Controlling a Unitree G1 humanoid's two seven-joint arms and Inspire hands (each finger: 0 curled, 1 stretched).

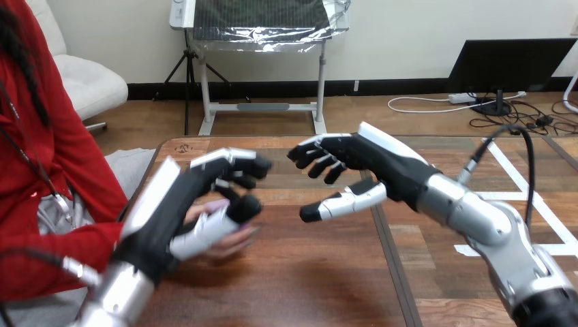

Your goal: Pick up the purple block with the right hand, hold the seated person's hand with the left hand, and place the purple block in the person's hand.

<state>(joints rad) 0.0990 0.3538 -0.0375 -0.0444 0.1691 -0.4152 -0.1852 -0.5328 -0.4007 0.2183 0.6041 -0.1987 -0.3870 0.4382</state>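
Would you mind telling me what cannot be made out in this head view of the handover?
- The person's hand, head view: mostly covered by the left hand, whose fingers are open in front of it; only the fingertips show beneath.
- The purple block, head view: just a pale sliver shows between the left hand's fingers; its shape, and whether it rests on the person's palm, cannot be told.

Left robot hand [174,211] is open in front of the person's hand [232,240], which cradles the purple block [217,204]; right robot hand [371,160], fingers straight, hovers just apart.
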